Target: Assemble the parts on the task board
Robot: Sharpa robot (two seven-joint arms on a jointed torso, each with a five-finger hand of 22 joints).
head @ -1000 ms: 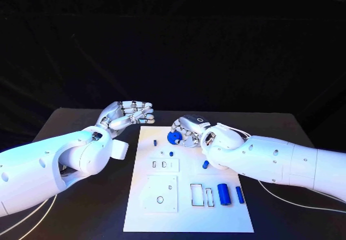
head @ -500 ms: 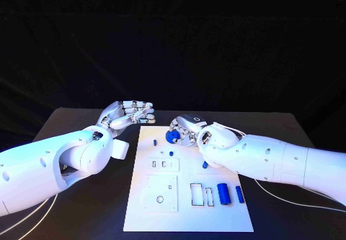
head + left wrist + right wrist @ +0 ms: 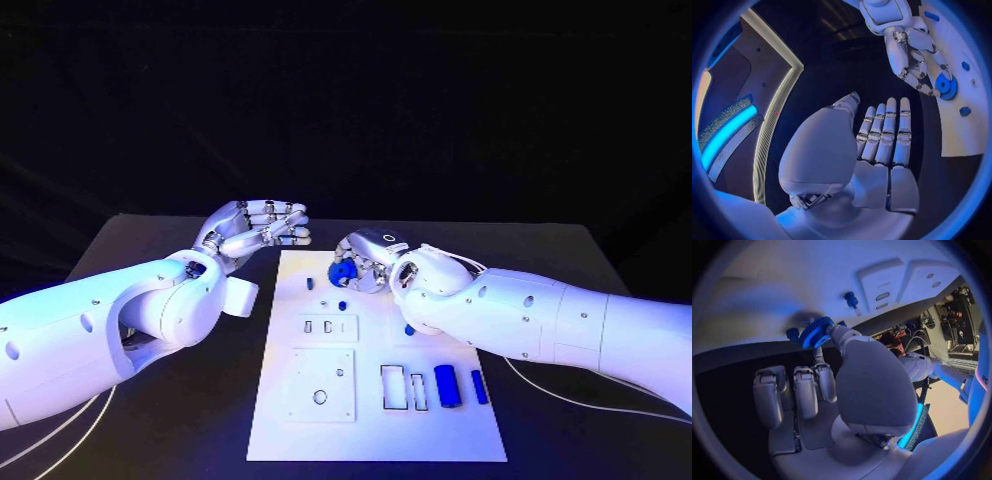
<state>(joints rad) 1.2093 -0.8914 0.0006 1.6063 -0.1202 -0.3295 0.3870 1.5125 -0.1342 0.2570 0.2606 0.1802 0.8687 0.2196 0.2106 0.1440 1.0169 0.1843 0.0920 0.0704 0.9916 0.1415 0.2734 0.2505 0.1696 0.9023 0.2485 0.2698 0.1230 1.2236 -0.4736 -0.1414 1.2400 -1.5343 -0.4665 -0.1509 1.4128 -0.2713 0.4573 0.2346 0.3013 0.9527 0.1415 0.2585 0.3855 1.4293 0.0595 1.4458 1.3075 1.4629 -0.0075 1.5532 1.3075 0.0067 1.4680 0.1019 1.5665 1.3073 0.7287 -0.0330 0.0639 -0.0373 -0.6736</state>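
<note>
I have the right hand (image 3: pixel 378 262) at the far end of the task board (image 3: pixel 378 420), and it holds a blue gear (image 3: pixel 343 271) pinched between thumb and a finger. In the right wrist view the gear (image 3: pixel 816 332) sits at the fingertips, toothed rim showing, just over the white board (image 3: pixel 786 285). Beside the gear, touching or nearly touching it, is a small blue knob (image 3: pixel 792 333); I cannot tell whether it stands on the board or hangs off the gear. A little past the fingertips a blue peg (image 3: pixel 851 299) stands upright in the board.

My left hand (image 3: pixel 257 229) hangs off the board's left edge, over the dark surface (image 3: pixel 173 440), higher than the right hand and well apart from it. Its fingers lie straight and close side by side with the thumb bent in front, and nothing is in it; the left wrist view shows the bare palm (image 3: pixel 873 165) plainly. That same view catches the right hand (image 3: pixel 911 55) across from it, with the gear (image 3: pixel 946 86) under its fingertips.

Nearer to me than the right hand, behind its wrist, the board carries two raised white blocks with slots (image 3: pixel 327 327) and (image 3: pixel 322 385), two outlined rectangular recesses (image 3: pixel 402 388), and two blue cylinders (image 3: pixel 447 385) lying side by side to their right.
</note>
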